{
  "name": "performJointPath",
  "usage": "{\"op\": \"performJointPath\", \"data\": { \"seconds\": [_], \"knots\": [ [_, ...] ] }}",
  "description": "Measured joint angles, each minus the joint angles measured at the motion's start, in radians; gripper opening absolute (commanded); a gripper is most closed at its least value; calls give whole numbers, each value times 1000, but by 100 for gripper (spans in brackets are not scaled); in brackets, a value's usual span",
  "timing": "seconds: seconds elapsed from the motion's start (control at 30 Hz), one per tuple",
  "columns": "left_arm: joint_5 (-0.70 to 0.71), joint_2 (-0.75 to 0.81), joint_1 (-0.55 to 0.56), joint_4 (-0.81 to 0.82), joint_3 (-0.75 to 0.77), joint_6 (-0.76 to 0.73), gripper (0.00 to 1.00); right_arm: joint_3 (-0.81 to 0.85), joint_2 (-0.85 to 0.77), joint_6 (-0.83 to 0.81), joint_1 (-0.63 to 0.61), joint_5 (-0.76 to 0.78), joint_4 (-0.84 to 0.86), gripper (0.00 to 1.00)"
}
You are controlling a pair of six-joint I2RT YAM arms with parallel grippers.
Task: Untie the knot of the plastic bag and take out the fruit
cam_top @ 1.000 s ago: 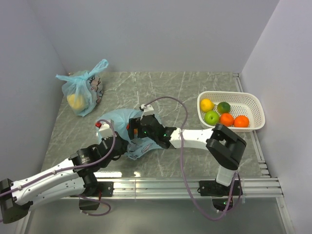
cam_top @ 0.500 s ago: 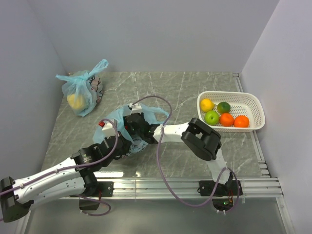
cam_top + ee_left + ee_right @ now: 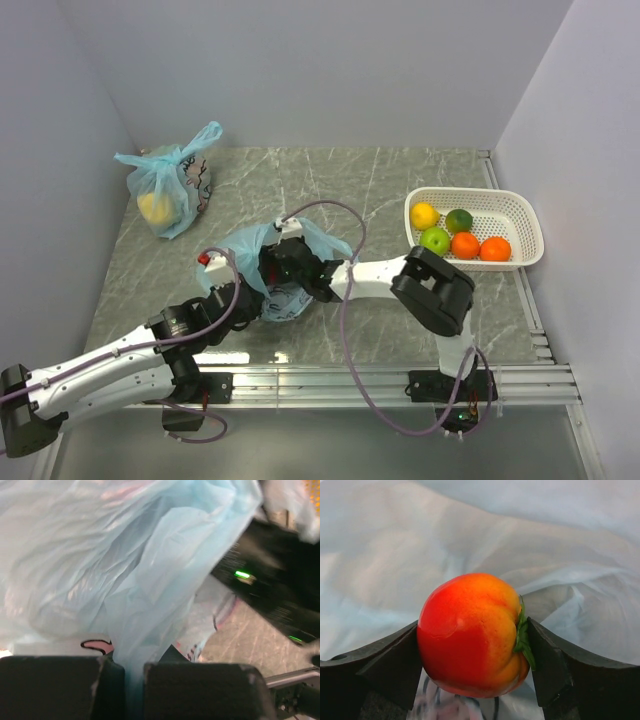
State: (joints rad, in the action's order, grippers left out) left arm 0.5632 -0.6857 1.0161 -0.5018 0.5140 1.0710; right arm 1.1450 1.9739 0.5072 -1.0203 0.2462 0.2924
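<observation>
Over at the right of the counter [image 3: 400,180], the white basket [image 3: 505,208] holds five fruits [image 3: 455,235], so by my read the knot is undone and most of the unloading is finished. What's left is the red fruit [image 3: 472,632]. My right hand [image 3: 284,268] is inside the plastic bag [image 3: 240,245], its jaws closed against both sides of that fruit. My left hand [image 3: 134,685] is fully closed, pinching a fold of the bag's film. Lifting the red one across to the basket should finish it.
</observation>
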Motion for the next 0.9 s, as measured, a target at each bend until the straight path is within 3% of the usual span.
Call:
{"op": "performJointPath", "data": {
  "seconds": [0.33, 0.6, 0.7, 0.9],
  "knots": [
    [64, -21, 0, -42, -2, 19, 1, -192, -379, -134, 3, -35, 8, 0],
    [81, -47, 0, -40, -2, 14, 1, -227, -639, -262, 22, -104, -43, 0],
    [82, -47, 0, -40, -2, 10, 1, -230, -710, -277, 89, -27, -85, 0],
    [70, 0, 0, -5, -11, -31, 0, -243, -761, -230, 396, 161, -174, 0]
  ]
}}
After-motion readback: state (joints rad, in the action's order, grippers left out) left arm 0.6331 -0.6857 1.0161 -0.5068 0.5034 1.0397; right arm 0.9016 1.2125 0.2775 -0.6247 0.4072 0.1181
